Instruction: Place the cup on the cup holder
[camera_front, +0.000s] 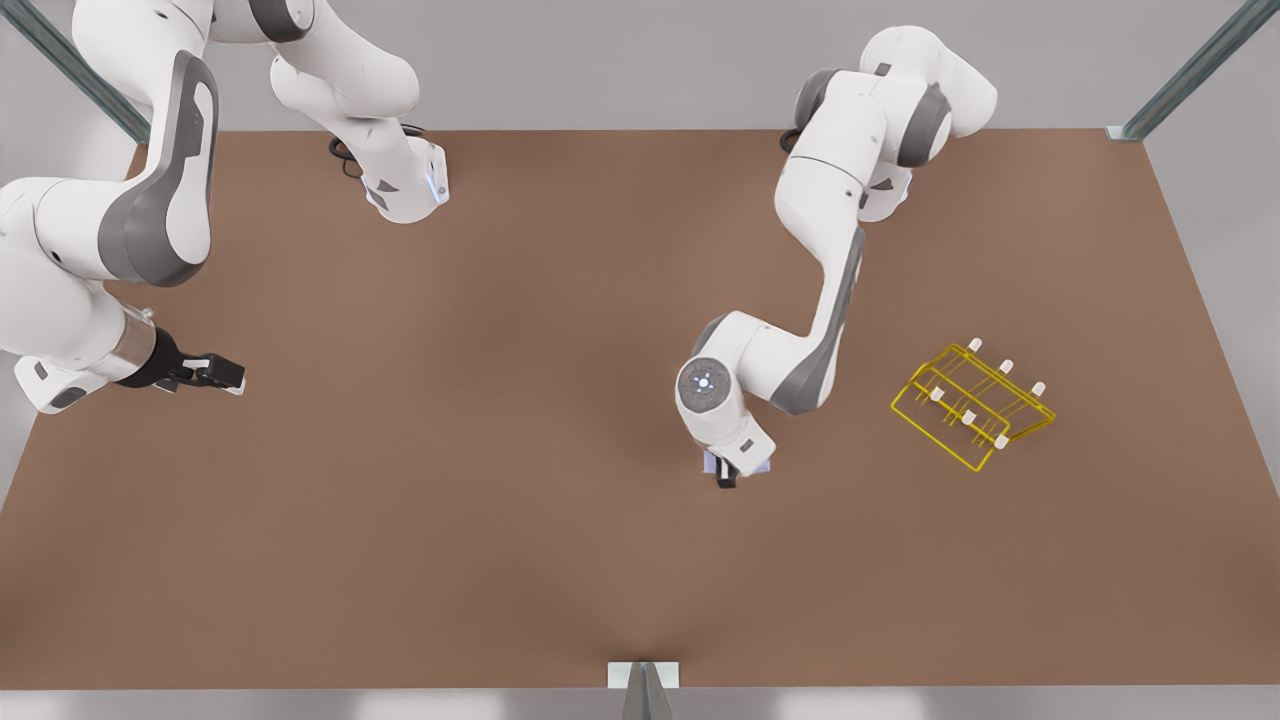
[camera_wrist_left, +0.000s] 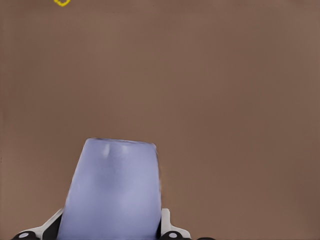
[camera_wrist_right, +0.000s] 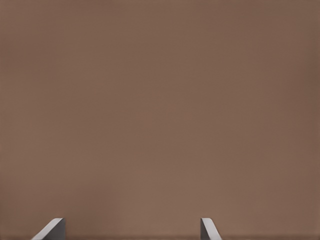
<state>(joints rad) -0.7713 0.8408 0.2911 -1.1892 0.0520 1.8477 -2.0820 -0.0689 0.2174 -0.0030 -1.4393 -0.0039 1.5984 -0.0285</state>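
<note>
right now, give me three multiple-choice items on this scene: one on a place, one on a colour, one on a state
1. Where is the cup holder?
A. on the table toward the front view's right
B. beside the far arm base
C. under the cup

2. What colour is the cup?
A. bright yellow
B. pale lavender-blue
C. dark green

3. What state is the left hand in?
A. open over bare table
B. shut on the cup holder
C. shut on the cup

Answers:
1. A, the yellow wire rack sits apart from the arms on that side of the table.
2. B, the left wrist view shows it close up.
3. C, the fingers flank the cup. The right hand waits open over bare table.
</note>
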